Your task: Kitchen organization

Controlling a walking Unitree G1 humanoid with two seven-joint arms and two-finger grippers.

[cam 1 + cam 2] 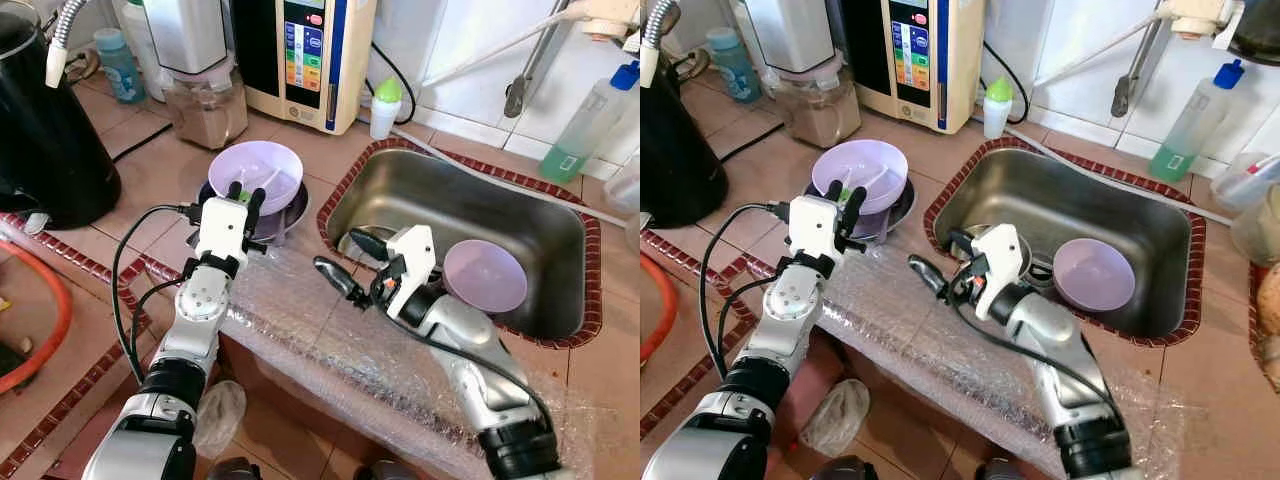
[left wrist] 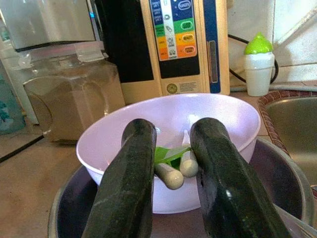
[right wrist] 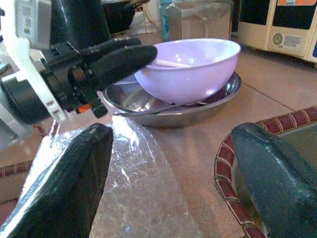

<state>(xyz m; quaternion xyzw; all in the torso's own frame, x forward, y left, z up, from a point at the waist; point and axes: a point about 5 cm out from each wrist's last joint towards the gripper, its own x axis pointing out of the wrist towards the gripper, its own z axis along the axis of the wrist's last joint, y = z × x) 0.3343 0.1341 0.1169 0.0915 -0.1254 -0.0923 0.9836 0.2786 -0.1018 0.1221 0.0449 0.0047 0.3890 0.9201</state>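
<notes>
On a terracotta-tiled kitchen counter, the robot's left gripper reached to the near rim of a lilac bowl stacked in a steel dish, its fingers slightly parted and closed on white utensil handles and a green scrap. The utensils reached inside the bowl. The right gripper hung spread wide, empty, over the steel sink's near-left corner; a second lilac bowl sat in the basin. A bubble-wrap sheet covered the counter's front edge. Behind stood a cream appliance whose coloured buttons carried lettering too small to read, a green-capped bottle and a black kettle.
</notes>
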